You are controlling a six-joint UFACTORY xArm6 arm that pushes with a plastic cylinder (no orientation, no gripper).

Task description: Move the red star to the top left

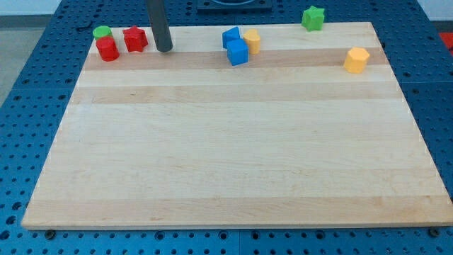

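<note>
Resting near the tabletop's (226,142) top-left corner, red star (135,39) is near a red block (107,49); green block (102,32) behind. My tip (164,49) stands just right of the star. No hand fitted, so no state to tell.

At the far left corner of the wooden surface (233,142), a green cylinder (102,32) touches a red cylinder (107,49). Far centre, two blue blocks (231,37) (238,52) cluster with a yellow block (253,41). A green star (313,18) sits at the far edge; a yellow hexagonal block (357,60) stands far right.
</note>
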